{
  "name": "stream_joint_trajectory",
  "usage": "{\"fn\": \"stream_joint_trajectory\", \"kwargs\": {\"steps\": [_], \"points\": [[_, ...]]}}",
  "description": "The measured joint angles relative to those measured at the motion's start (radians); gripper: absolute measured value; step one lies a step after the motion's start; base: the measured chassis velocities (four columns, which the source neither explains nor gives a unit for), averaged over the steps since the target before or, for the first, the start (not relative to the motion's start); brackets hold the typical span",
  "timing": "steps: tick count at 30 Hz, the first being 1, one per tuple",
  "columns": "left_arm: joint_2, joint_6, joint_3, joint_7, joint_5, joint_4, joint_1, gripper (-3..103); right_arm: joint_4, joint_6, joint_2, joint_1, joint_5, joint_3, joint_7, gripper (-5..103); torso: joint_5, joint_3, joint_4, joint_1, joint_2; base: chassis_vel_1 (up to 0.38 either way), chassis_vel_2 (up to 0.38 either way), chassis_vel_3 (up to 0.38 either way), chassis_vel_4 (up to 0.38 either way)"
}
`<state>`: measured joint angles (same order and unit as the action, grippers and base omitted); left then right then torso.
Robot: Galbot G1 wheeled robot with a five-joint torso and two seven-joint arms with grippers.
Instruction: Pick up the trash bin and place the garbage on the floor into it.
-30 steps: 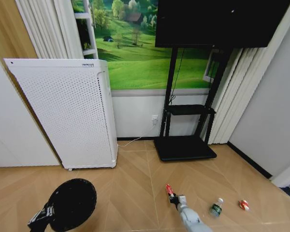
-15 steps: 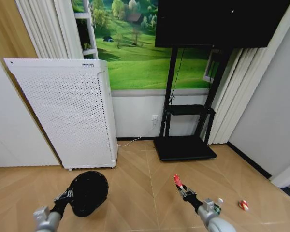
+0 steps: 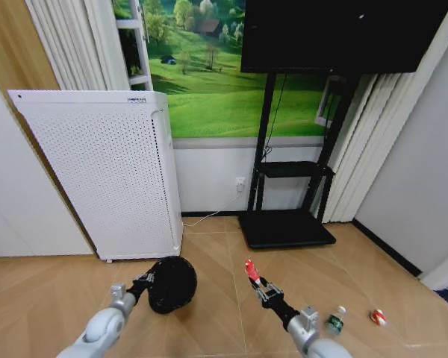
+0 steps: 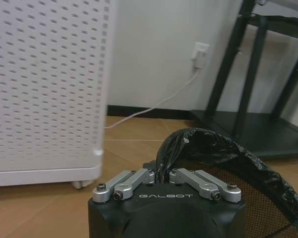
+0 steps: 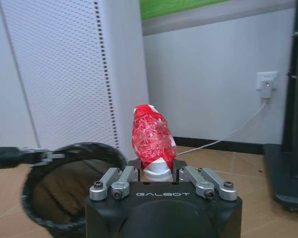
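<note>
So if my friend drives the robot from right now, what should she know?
Left gripper: shut on the rim of the trash bin, held up off the floor, mouth turned toward the right arm.
Right gripper: shut on the red-and-white scrap, raised beside the bin.
On the floor by the right arm: the clear bottle and the red can.
Done: bin and scrap picked up.
Left: scrap into the bin, then bottle and can.
</note>
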<state>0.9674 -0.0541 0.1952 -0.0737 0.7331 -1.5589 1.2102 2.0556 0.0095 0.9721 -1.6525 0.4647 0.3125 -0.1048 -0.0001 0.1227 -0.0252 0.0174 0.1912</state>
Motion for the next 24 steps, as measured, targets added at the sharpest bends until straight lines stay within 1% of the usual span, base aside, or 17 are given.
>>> {"fn": "stream_joint_trajectory", "kwargs": {"steps": [1,4,5,6,7,8,10,12,13,15,17,23,24], "points": [[0.000,0.000,0.000,0.000,0.000,0.000,0.000,7,0.000,0.000,0.000,0.000,0.000,0.000,0.000,31,0.0000,0.000,0.0000,0.000,0.000,0.000,0.000,0.000,0.000],[0.009,0.017,-0.105,-0.024,0.006,0.000,-0.063,7,0.007,0.017,0.003,-0.023,-0.015,-0.011,-0.016,31,0.0005,0.000,-0.0006,0.000,0.000,0.000,0.000,0.000,0.000],[0.009,0.017,-0.105,-0.024,0.006,0.000,-0.063,7,0.007,0.017,0.003,-0.023,-0.015,-0.011,-0.016,31,0.0005,0.000,-0.0006,0.000,0.000,0.000,0.000,0.000,0.000],[0.013,0.022,-0.151,-0.035,0.010,0.000,-0.090,7,0.007,0.026,0.009,-0.030,-0.029,-0.018,-0.024,31,0.0004,0.000,-0.0010,0.000,0.000,0.000,0.000,0.000,0.000],[0.017,0.025,-0.174,-0.043,0.015,-0.003,-0.104,7,0.006,0.031,0.011,-0.033,-0.041,-0.023,-0.032,31,-0.0001,0.000,-0.0008,0.000,0.000,0.000,0.000,0.000,0.000],[0.017,0.025,-0.174,-0.043,0.015,-0.003,-0.104,7,0.006,0.031,0.011,-0.033,-0.041,-0.023,-0.032,31,-0.0001,0.000,-0.0008,0.000,0.000,0.000,0.000,0.000,0.000],[0.027,0.036,-0.207,-0.070,0.027,-0.009,-0.126,7,0.000,0.041,0.015,-0.036,-0.075,-0.038,-0.044,30,0.0003,0.000,-0.0006,0.000,0.000,0.000,0.000,0.000,0.000],[0.036,0.038,-0.222,-0.124,0.031,-0.024,-0.133,7,-0.018,0.052,0.019,-0.035,-0.114,-0.057,-0.051,30,0.0002,0.000,-0.0006,0.000,0.000,0.000,0.000,0.000,0.000],[0.036,0.038,-0.222,-0.124,0.031,-0.024,-0.133,7,-0.018,0.052,0.019,-0.035,-0.114,-0.057,-0.051,30,0.0002,0.000,-0.0006,0.000,0.000,0.000,0.000,0.000,0.000],[0.038,0.038,-0.228,-0.164,0.035,-0.049,-0.127,7,-0.046,0.070,0.023,-0.029,-0.154,-0.069,-0.059,30,0.0003,0.000,-0.0006,0.000,0.000,0.000,0.000,0.000,0.000],[0.036,0.034,-0.228,-0.188,0.039,-0.082,-0.106,7,-0.071,0.085,0.024,-0.024,-0.177,-0.075,-0.065,30,0.0004,0.000,-0.0004,0.000,0.000,0.000,0.000,0.000,0.000],[0.036,0.029,-0.214,-0.199,0.037,-0.118,-0.060,7,-0.084,0.094,0.022,-0.012,-0.195,-0.080,-0.067,30,0.0002,0.000,-0.0003,0.000,0.000,0.000,0.000,0.000,0.000],[0.037,0.029,-0.211,-0.199,0.034,-0.118,-0.056,7,-0.082,0.094,0.020,-0.011,-0.196,-0.081,-0.067,27,0.0002,0.000,-0.0003,0.000,0.000,0.000,0.000,0.000,0.000]]}}
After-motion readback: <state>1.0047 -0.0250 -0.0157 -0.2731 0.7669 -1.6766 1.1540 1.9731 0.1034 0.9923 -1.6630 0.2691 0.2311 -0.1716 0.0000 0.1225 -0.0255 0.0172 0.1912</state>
